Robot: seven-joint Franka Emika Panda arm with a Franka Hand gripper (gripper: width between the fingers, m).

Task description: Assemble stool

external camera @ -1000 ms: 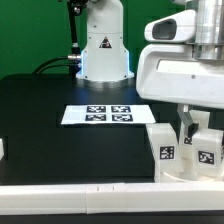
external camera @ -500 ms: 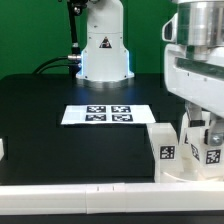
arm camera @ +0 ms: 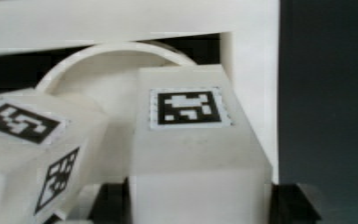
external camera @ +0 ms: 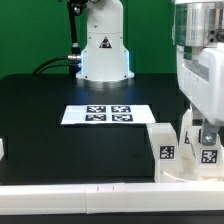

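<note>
Robotics lab: green backdrop (external camera: 160,30), black table (external camera: 60,140), marker board (external camera: 107,115), fixed arm base (external camera: 104,50).

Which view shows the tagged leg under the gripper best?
The wrist view: the leg fills the frame, its square tag sharp, with the curved seat edge behind and a second leg beside it. In the exterior view the same leg is small and partly hidden behind the gripper; the fingers' state cannot be read.
</note>
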